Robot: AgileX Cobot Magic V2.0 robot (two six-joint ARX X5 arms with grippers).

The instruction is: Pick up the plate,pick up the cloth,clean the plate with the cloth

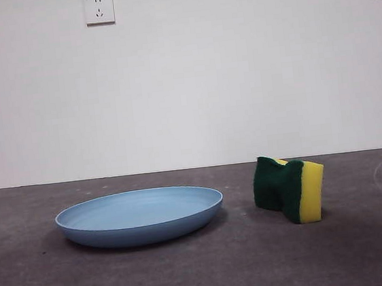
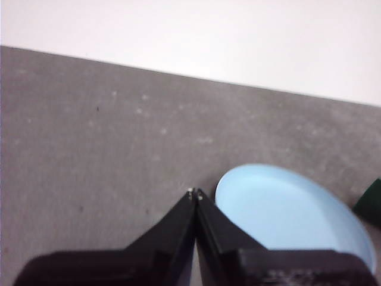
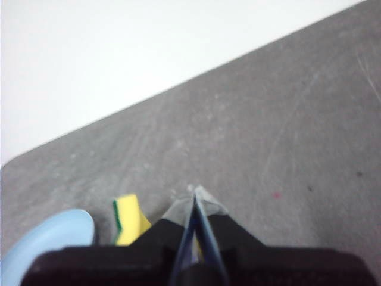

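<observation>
The right gripper, with two black jaws pressed together at the tips, hangs above the grey worktop. The small yellow foam sponge with a dark green scouring layer lies just beside the gripper. To the left of the sponge, an edge of the round light-blue plastic plate shows.

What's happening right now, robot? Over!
Left gripper shut, empty, above table beside the plate. Right gripper shut, empty, near the sponge. Sponge stands on edge, apart from plate. Nothing in the way.
</observation>
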